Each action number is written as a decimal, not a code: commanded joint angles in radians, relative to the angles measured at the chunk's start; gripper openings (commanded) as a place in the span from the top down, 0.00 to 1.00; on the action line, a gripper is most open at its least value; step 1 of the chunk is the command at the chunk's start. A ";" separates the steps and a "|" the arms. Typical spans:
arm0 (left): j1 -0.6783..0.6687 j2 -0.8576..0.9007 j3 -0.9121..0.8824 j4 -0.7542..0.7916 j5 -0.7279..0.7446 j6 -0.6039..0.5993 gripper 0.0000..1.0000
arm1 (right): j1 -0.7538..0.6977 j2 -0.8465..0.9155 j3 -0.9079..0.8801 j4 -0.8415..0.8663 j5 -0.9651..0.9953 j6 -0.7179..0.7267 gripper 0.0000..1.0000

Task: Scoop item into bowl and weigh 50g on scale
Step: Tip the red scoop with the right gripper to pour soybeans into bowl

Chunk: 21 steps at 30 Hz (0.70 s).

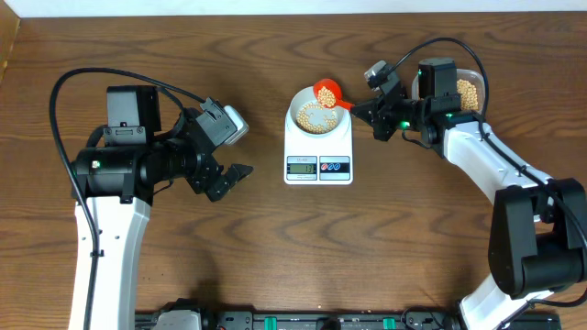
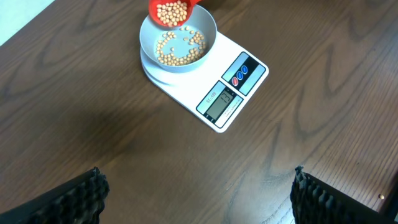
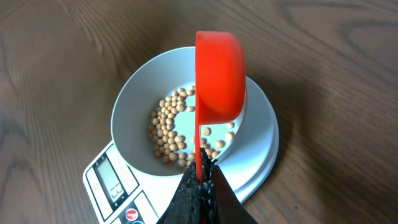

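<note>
The white scale [image 1: 317,165] stands mid-table with the pale bowl [image 1: 319,115] on its platform. Tan beans [image 3: 168,127] lie scattered over the bowl's bottom. My right gripper [image 1: 365,105] is shut on the thin handle of a red scoop [image 1: 327,92], which hangs tilted over the bowl's far rim. In the left wrist view the scoop [image 2: 171,11] still holds beans. The right wrist view shows the scoop [image 3: 219,74] on edge above the bowl [image 3: 134,112], and the gripper [image 3: 202,180] clamped on its handle. My left gripper [image 1: 237,147] stands open and empty left of the scale.
A clear plastic tub [image 1: 468,92] of beans sits at the back right, behind my right wrist. The left gripper's fingers [image 2: 81,199] hover over bare wood to the left of the scale [image 2: 221,93]. The table's back edge runs along the top.
</note>
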 commanded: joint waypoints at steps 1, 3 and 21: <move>0.004 0.006 0.015 0.000 -0.005 -0.008 0.04 | 0.010 -0.033 0.005 0.002 0.008 -0.031 0.99; 0.004 0.006 0.015 0.000 -0.005 -0.008 0.04 | 0.010 -0.033 0.005 0.004 0.008 -0.038 0.99; 0.004 0.006 0.016 0.000 -0.005 -0.008 0.04 | 0.016 -0.062 0.005 -0.003 0.006 -0.025 0.99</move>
